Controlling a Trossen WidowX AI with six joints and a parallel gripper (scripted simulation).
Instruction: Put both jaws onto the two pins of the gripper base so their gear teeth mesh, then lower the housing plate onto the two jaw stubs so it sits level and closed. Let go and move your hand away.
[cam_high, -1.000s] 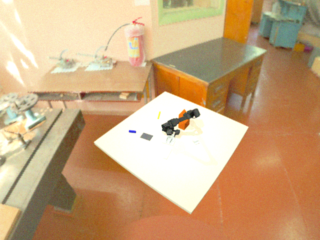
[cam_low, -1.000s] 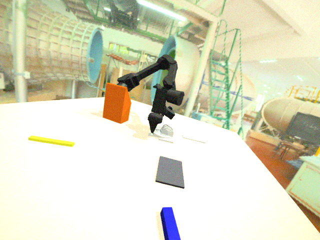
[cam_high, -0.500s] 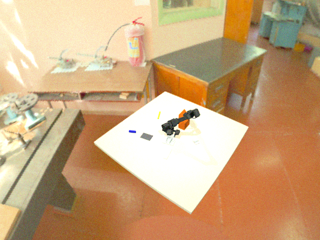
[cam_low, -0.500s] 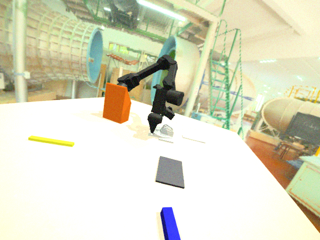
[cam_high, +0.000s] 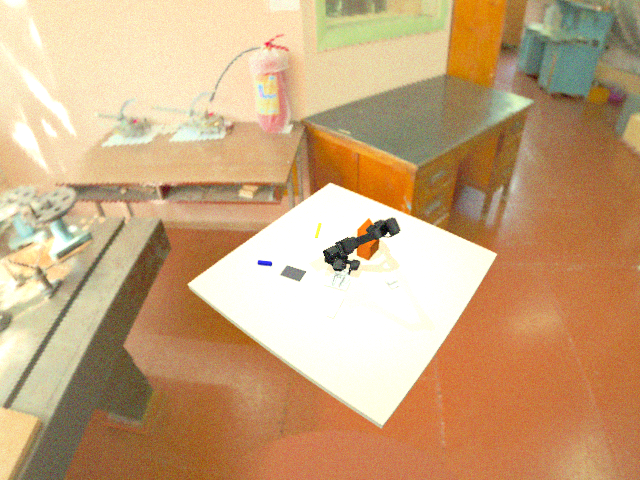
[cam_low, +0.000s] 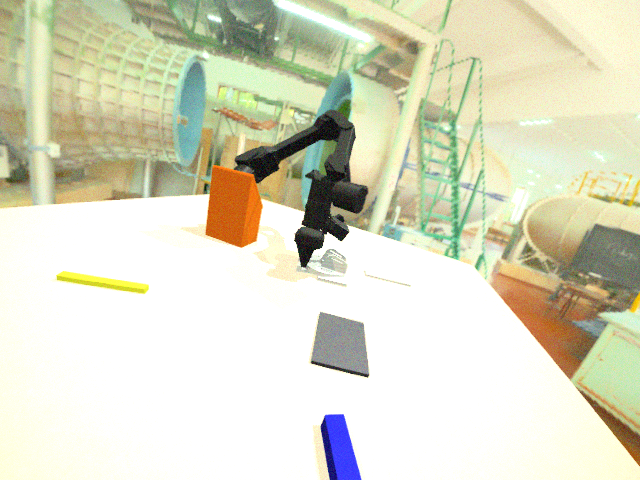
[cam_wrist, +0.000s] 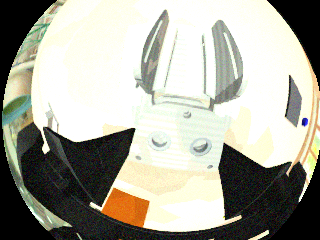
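My gripper (cam_wrist: 178, 137) (cam_low: 303, 266) is shut on the housing plate (cam_wrist: 175, 120), a pale plate with two round holes, which lies across between the fingertips. Two grey curved jaws (cam_wrist: 151, 65) (cam_wrist: 229, 67) stick out beyond the plate's far edge, spread apart and roughly parallel. They also show as a grey shape (cam_low: 333, 261) beside the fingers in the exterior view. Pale ribbed strips lie between the jaws; I cannot tell which are the gripper base. The plate hides the pins, the stubs and any gear teeth, so meshing and seating cannot be told.
An orange block (cam_high: 367, 240) (cam_low: 232, 206) stands beside the arm. A dark flat plate (cam_high: 293, 273) (cam_low: 340, 343), a blue bar (cam_high: 264, 262) (cam_low: 339, 446) and a yellow bar (cam_high: 318, 230) (cam_low: 102, 282) lie on the white table (cam_high: 382, 382). A thin pale strip (cam_low: 387, 278) lies beyond the jaws.
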